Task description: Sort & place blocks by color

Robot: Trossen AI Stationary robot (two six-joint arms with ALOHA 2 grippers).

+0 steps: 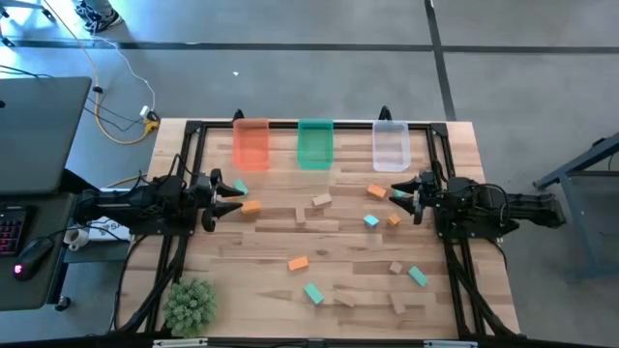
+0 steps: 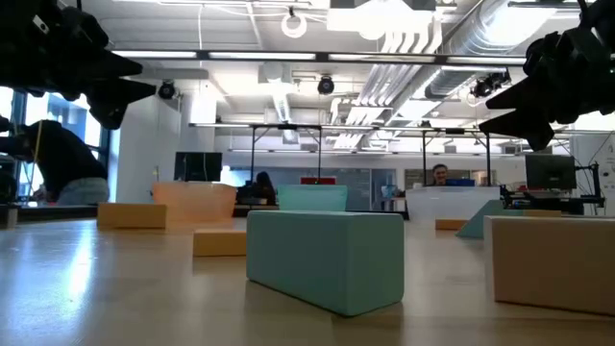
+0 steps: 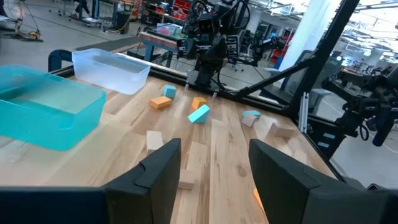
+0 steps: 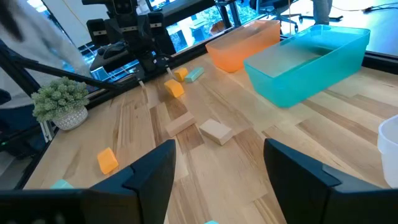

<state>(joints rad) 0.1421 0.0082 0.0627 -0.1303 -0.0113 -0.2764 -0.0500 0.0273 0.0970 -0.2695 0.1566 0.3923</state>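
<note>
At left, above the wooden table (image 1: 329,242), left gripper (image 1: 235,190) hovering with fingers spread and holding nothing, a teal block (image 1: 239,188) and an orange block (image 1: 250,206) lying just beside its tips. Along the far edge, from left to right, orange bin (image 1: 251,143), green bin (image 1: 314,143) and clear bin (image 1: 391,147), none seen to hold a block. Across the middle, more blocks scattered loose: a flat tan one (image 1: 312,214), a tan one (image 1: 321,200) nearer the bins, an orange one (image 1: 298,262) and a teal one (image 1: 313,292) toward the near edge, further tan pieces beside them. At right, right gripper (image 1: 400,190) hovering likewise, fingers apart and empty, with an orange block (image 1: 376,191) just beside it and a teal block (image 1: 370,221) and another orange one (image 1: 394,220) close by. Sorting apparently not yet begun. Risks, as judgement: closely paired blocks of different colours near each gripper could be pinched together or nudged aside; small blocks may tilt or slip out during closing; both arms reaching for the middle bin could collide. Small potted plant (image 1: 190,305) at the near left corner, well apart from the blocks; black frame rails bordering the table, limiting approach from the sides.
</note>
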